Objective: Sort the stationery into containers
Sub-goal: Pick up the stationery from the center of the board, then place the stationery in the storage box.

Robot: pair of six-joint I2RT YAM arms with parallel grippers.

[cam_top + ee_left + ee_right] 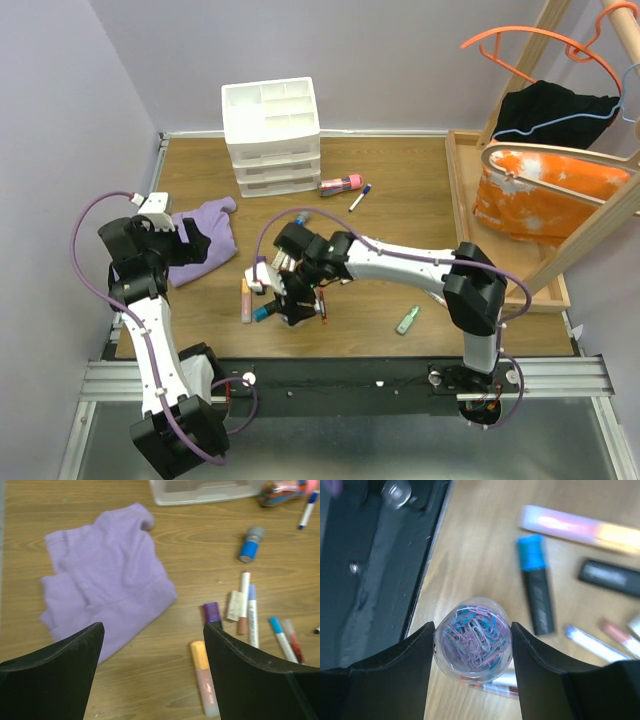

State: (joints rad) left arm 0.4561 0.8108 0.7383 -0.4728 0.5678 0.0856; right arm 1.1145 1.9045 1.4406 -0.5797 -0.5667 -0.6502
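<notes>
The right gripper has both fingers set against opposite sides of a clear round tub of paper clips, jaws drawn partway in onto its wall. The tub stands upright between them, full of pink, blue and white clips. Whether it is off the table cannot be told. Directly beneath the tub lies a thin pen with red print. Just past the finger on the right of the wrist view lies a black highlighter with a blue cap, and beyond that a black marker. Farther ahead is a long orange-and-pink highlighter. Two thin pens lie close by that finger's outer side. On the gripper's other side runs the black rail at the table's near edge.

The left gripper hangs wide open over bare wood with nothing between its fingers. Ahead and to its left lies the crumpled purple cloth, its near edge reaching down beside the left finger. The orange-and-pink highlighter lies just beside the right finger, with a purple-capped marker at that fingertip. A little farther out are two white pens side by side and a blue-capped pen. Ahead of them lies a stubby blue-and-grey piece.

Well ahead of both grippers stands the white drawer organiser. A pink item and a blue-and-white pen lie near its base
</notes>
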